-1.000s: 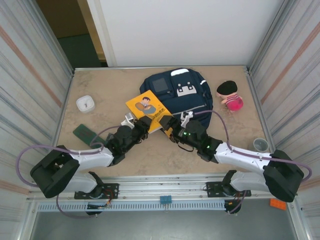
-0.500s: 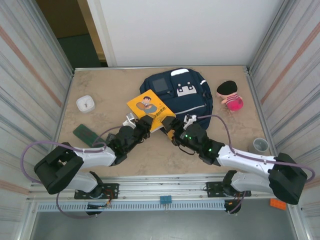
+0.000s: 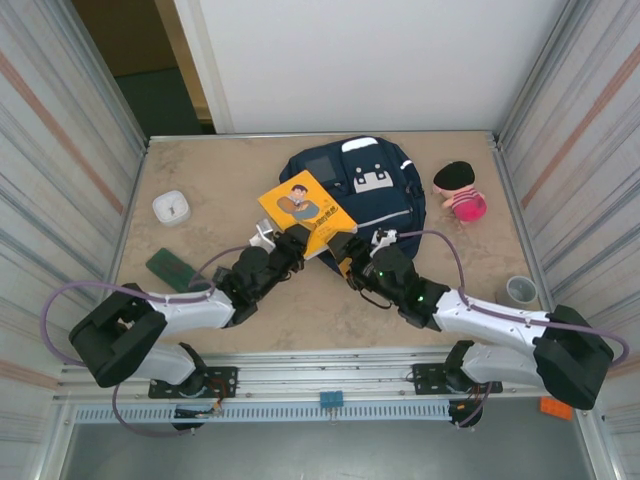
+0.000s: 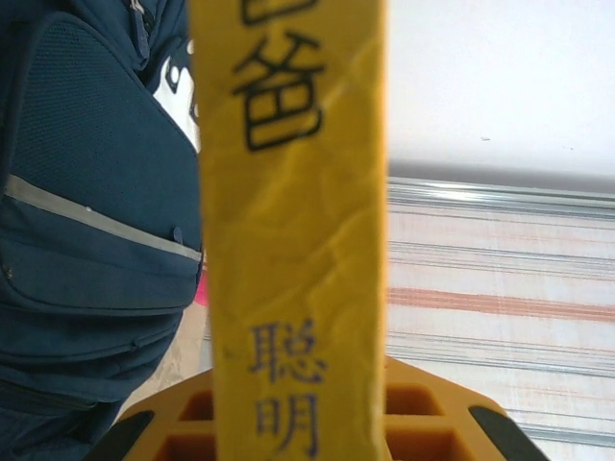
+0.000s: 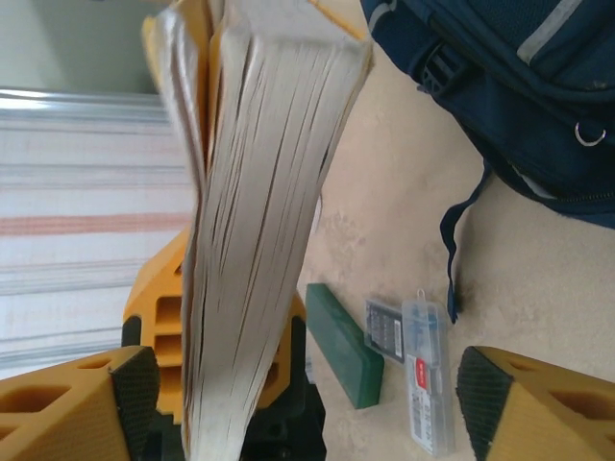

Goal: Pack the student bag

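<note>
- At the left of your tabletop sit a small white square container and, nearer you, a flat dark-green case.
- Your left fingers are clamped on a yellow paperback book with a cartoon cover, holding it tilted over the bag's left edge.
- Your right fingers are spread wide at the book's near corner, one just beside the pages and the other well apart.
- The large navy blue fabric student bag lies flat at the far middle.
- A pink doll in a black hat lies to its right, and a small grey cup stands near the right edge.
</note>
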{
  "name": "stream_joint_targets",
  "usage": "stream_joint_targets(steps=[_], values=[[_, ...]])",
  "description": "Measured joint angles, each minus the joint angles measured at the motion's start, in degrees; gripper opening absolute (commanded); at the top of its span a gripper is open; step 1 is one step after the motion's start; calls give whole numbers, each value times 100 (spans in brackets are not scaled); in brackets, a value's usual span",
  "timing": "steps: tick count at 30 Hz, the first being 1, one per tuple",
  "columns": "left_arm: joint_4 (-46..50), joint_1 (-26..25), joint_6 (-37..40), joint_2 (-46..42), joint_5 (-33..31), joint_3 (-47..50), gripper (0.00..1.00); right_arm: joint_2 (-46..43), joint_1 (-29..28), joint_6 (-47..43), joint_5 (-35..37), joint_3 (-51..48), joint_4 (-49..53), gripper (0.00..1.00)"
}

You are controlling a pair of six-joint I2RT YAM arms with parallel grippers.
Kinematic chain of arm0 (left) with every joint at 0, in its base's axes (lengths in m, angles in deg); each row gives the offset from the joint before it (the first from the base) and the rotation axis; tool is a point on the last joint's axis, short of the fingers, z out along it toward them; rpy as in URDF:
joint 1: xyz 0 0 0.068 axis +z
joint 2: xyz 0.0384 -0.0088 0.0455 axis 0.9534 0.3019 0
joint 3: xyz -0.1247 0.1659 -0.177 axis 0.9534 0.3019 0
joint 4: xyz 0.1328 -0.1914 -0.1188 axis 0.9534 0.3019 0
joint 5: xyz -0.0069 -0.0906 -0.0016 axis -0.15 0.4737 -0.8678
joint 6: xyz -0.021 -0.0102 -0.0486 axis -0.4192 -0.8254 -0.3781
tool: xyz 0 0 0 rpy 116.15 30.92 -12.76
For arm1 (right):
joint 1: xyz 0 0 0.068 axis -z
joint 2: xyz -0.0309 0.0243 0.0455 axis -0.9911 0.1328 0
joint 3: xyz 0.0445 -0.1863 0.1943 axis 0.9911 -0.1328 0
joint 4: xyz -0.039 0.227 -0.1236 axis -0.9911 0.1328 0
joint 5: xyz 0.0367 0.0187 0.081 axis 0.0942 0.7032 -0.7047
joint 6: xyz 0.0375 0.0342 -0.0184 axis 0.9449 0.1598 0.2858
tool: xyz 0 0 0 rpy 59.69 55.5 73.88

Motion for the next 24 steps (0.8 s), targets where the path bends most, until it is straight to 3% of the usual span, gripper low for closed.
stream_joint_targets(steps=[6,8,11,14,16,24], values=[[0,-87,-26,7,37,0,0,219,149,-20,-76,157,-328,45],[0,-116,-44,15,39,-2,3,289,201,-15,-127,201,-466,27],[-37,-111,-59,20,-20,0,31,365,286,-22,-240,205,-619,4],[-125,-111,24,-4,-85,33,48,358,378,-101,-452,205,-632,0],[-105,-107,98,-92,-116,109,55,313,474,-181,-654,190,-555,0],[358,188,452,-785,-175,350,55,-470,914,-621,-1644,92,81,0]])
